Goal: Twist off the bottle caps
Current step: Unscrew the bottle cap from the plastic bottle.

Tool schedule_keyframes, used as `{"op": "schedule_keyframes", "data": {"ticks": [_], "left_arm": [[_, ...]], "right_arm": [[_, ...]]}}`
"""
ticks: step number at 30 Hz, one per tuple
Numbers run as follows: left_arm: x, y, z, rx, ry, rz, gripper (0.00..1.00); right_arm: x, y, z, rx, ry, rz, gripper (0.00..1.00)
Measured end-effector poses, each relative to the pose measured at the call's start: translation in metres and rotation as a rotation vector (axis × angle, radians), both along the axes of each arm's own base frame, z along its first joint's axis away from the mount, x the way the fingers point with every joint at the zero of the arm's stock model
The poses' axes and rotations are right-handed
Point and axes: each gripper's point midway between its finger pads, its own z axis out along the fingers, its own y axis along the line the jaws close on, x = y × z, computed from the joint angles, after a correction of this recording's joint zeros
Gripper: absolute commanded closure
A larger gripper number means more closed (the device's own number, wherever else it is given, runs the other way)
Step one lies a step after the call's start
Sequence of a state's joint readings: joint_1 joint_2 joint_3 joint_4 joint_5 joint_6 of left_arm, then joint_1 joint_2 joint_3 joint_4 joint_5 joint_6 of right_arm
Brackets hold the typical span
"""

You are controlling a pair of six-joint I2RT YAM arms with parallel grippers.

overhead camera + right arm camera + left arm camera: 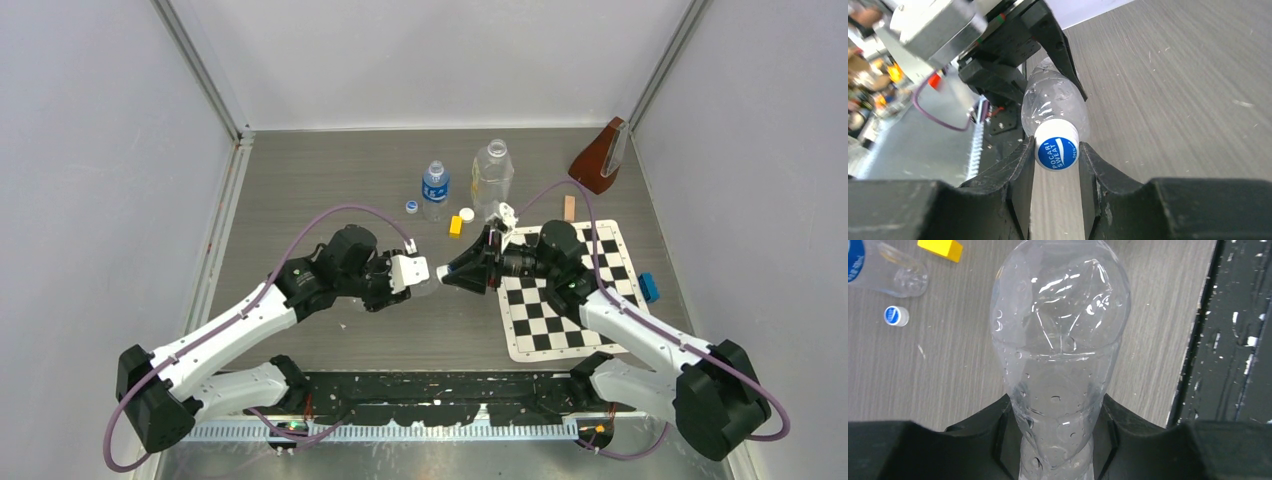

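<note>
Clear plastic, beaded with droplets inside: the slim bottle (1060, 340) is held tilted in the air between the two arms. It sits over the middle of the grey surface (300, 180), a little toward the near edge.

Left tool (424, 273) is clamped around the bottle's narrow body, one dark finger on each side. The rounded shoulder bulges out toward the right tool.

Right tool (1056, 148) meets it from the opposite side. Its fingers (1018, 175) are closed on the blue-topped cap (1057, 153), one touching each side of the cap's rim. The cap face reads "POCARI SWEAT" and sits on the bottle's neck. Whether it is loosened cannot be told.

Toward the far edge, near the centre:
- The blue-labelled bottle (435, 188) stands upright.
- A loose blue-white cap (411, 207) lies on the surface just to its left, apart from it.
- The wider bottle (492, 175) stands upright to the right of the blue-labelled one, not touching it.
- A white cap (467, 214) lies just nearer than these two, with a yellow block (456, 226) close beside it.

Right half: a checkerboard sheet (565, 300) lies flat under the right arm. A blue block (650, 288) sits at its right border. A brown wedge-shaped object (600, 158) stands in the far right corner.
</note>
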State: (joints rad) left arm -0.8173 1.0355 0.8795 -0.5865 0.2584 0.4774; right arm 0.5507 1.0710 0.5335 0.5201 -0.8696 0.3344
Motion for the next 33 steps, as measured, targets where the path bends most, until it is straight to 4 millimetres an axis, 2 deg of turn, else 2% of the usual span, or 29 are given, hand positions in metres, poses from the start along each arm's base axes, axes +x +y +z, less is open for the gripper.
{"op": "schedule_keyframes", "data": {"ticks": [10, 20, 21, 22, 24, 26, 28, 33], "left_arm": [[-0.023, -0.008, -0.004, -0.032, 0.1, -0.093, 1.0], [-0.04, -0.008, -0.016, -0.018, 0.203, -0.135, 1.0], [-0.04, -0.009, -0.016, -0.019, 0.205, -0.136, 1.0], [-0.039, -0.009, -0.015, -0.021, 0.203, -0.133, 1.0], [-0.034, -0.008, -0.014, -0.017, 0.185, -0.112, 1.0], [-0.025, -0.006, -0.014, -0.004, 0.152, -0.075, 1.0], [-0.016, -0.004, -0.013, 0.009, 0.114, -0.04, 1.0], [0.007, -0.001, -0.004, 0.012, 0.011, 0.038, 1.0]], "right_arm": [[-0.02, -0.009, -0.006, -0.12, -0.423, 0.133, 1.0], [-0.029, -0.013, -0.023, -0.203, -0.606, 0.222, 1.0], [-0.029, -0.013, -0.022, -0.204, -0.619, 0.22, 0.95], [-0.028, -0.013, -0.021, -0.203, -0.619, 0.208, 0.79], [-0.023, -0.013, -0.02, -0.193, -0.604, 0.164, 0.59], [-0.015, -0.014, -0.022, -0.18, -0.537, 0.077, 0.48], [-0.003, -0.015, -0.023, -0.165, -0.425, -0.031, 0.42], [0.02, -0.021, -0.018, -0.105, -0.071, -0.273, 0.39]]}}
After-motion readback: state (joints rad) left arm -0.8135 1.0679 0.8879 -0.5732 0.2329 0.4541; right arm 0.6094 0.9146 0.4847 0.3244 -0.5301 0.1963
